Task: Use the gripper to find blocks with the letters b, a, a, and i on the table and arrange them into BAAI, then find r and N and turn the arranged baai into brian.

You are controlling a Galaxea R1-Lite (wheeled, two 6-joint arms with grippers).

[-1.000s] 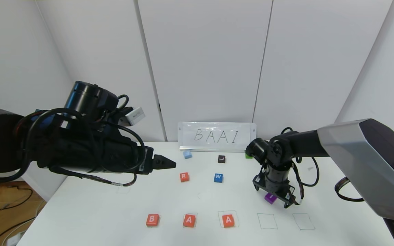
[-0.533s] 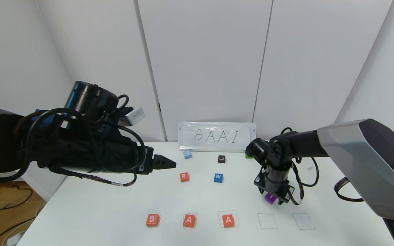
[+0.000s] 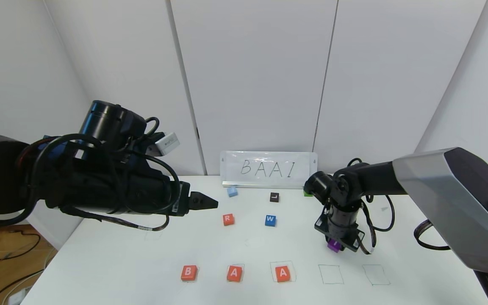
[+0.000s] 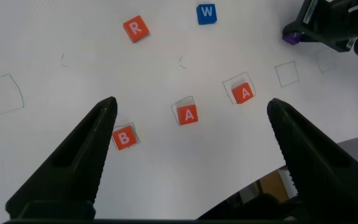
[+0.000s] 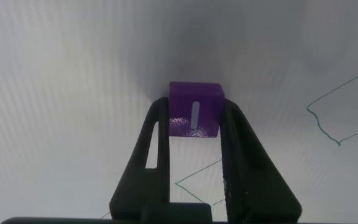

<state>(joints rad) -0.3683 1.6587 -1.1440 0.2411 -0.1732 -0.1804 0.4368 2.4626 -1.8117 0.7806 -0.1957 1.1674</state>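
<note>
Premises present as a robotics test bay or laboratory, not a home or shop. Plain white partition panels [image 3: 252,80] enclose a white table [image 3: 112,258] on three sides, with no furnishing or decoration. Against the panels at the table's far edge stands a small whiteboard placard [image 3: 269,169] hand-lettered "BAAI". Thin pen-drawn squares [image 3: 331,274] are ruled on the tabletop along its near edge, well in front of the placard. Between placard and squares lie small lettered cubes [image 3: 270,220]. Off the table's left side, loose cables [image 3: 11,250] trail over a wood-toned floor. Black cabled robot arms [image 3: 112,182] reach over the table.
</note>
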